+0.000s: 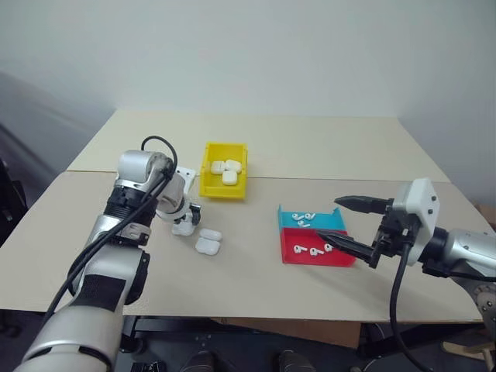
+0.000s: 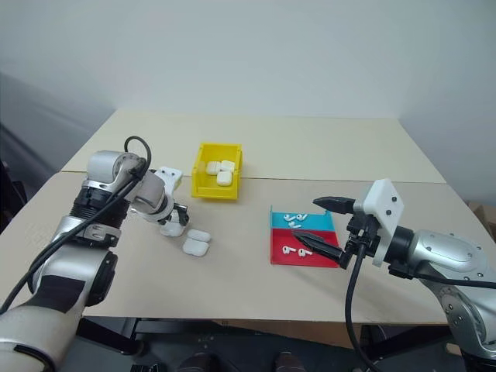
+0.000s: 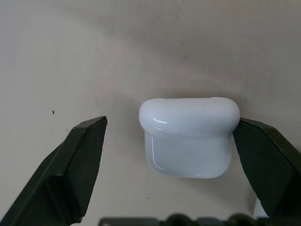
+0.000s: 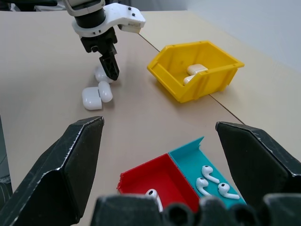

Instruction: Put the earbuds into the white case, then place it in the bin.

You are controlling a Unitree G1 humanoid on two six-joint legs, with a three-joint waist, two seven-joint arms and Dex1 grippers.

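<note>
Left tool (image 3: 169,141) wide open astride glossy white case (image 3: 189,137), lid shut, on table (image 3: 70,56); right tool (image 1: 341,226) open, empty.

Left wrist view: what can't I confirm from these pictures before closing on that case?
- Case between the open left gripper: whether the far finger touches it is unclear.
- Second case: cut off by that finger and the picture's edge.
- Earbuds in the red tray: partly hidden behind the right gripper.

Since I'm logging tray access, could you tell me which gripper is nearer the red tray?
Right. The right gripper hovers open just beside the red tray; the left gripper is across the table, over a white case.
</note>
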